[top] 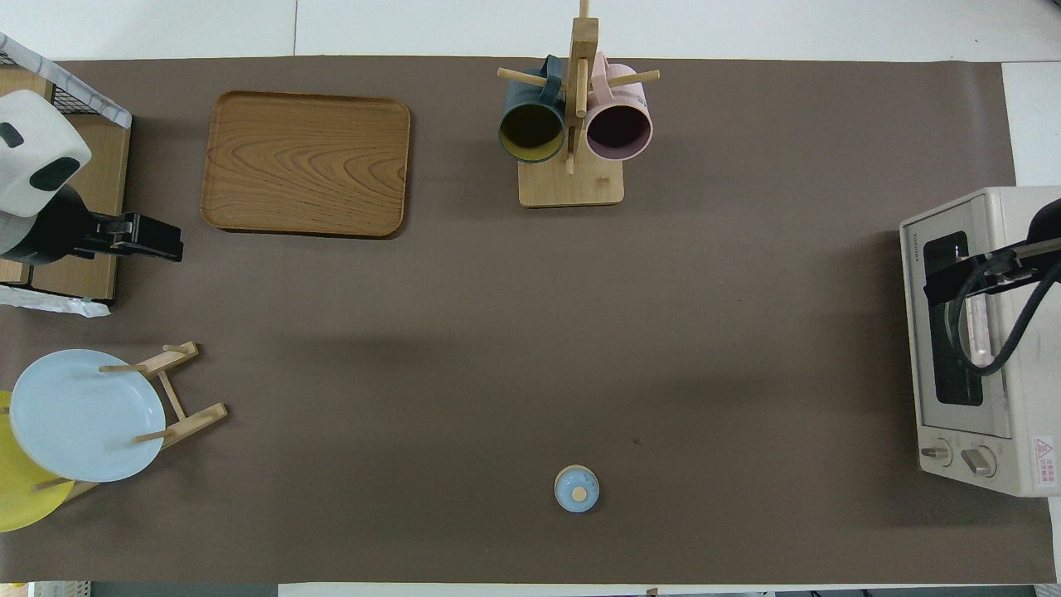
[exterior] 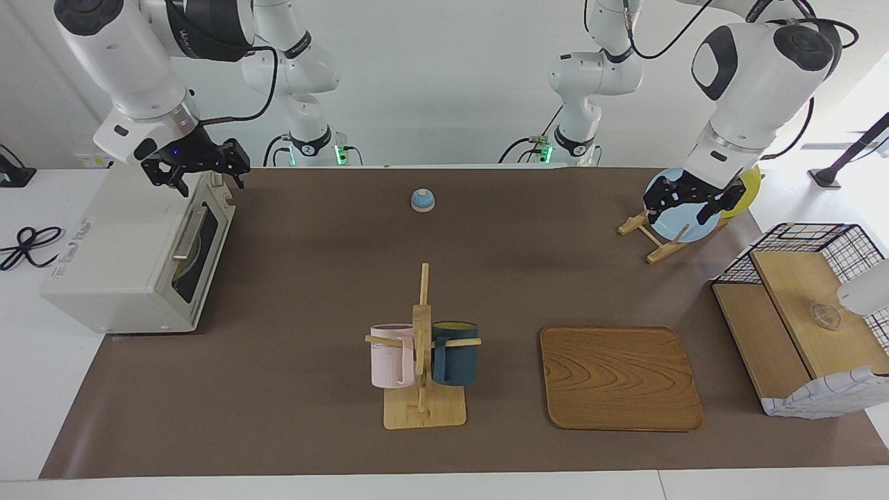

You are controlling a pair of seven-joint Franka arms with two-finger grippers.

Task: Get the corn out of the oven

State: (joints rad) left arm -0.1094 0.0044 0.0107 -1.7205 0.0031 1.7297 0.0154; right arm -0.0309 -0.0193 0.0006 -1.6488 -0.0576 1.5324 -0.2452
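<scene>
Above the oven, over its top front edge, the right gripper was noted with jaws spread and nothing held. The door was seen shut, its handle below the gripper. The corn could not be made out through the glass. The left gripper, open, waited near a plate rack, well apart from the oven.

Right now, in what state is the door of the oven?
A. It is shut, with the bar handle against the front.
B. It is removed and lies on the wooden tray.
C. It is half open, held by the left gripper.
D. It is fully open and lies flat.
A: the oven has its dark glass door flush with the front, and the right gripper hovers open over its top edge without holding the handle.
</scene>
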